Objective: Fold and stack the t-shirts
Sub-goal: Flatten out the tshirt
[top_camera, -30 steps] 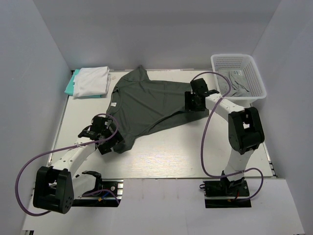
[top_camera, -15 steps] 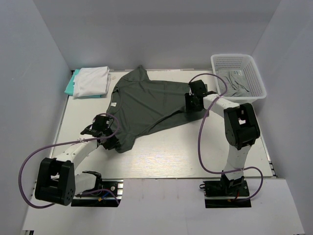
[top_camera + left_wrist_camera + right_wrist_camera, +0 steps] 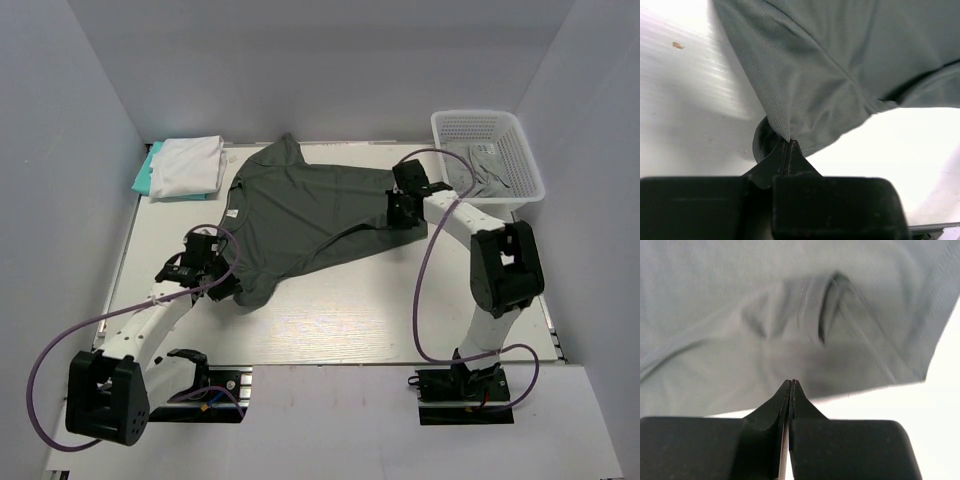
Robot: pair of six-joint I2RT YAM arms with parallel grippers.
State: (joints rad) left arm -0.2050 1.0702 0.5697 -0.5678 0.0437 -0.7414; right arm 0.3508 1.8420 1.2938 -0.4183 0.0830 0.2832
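A dark charcoal-grey t-shirt [image 3: 300, 210] lies spread across the middle of the table. My left gripper [image 3: 228, 286] is at its near left corner. In the left wrist view the left gripper [image 3: 789, 142] is shut, with a fold of the shirt's [image 3: 840, 60] hem pinched between the tips. My right gripper [image 3: 398, 212] is at the shirt's right edge. In the right wrist view it [image 3: 791, 383] is shut, its tips meeting above the cloth [image 3: 740, 315] just inside the hem. A folded white t-shirt [image 3: 188, 165] rests on a teal one [image 3: 143, 178] at the back left.
A white lattice basket [image 3: 520, 150] stands at the back right, with a lighter grey t-shirt [image 3: 482, 175] inside. Bare tabletop [image 3: 380, 300] lies in front of the spread shirt. Purple cables loop from both arms.
Both grippers have gone from open to shut at the shirt's edges. The left gripper has pulled back slightly with the hem, and the right one has shifted a little to the right.
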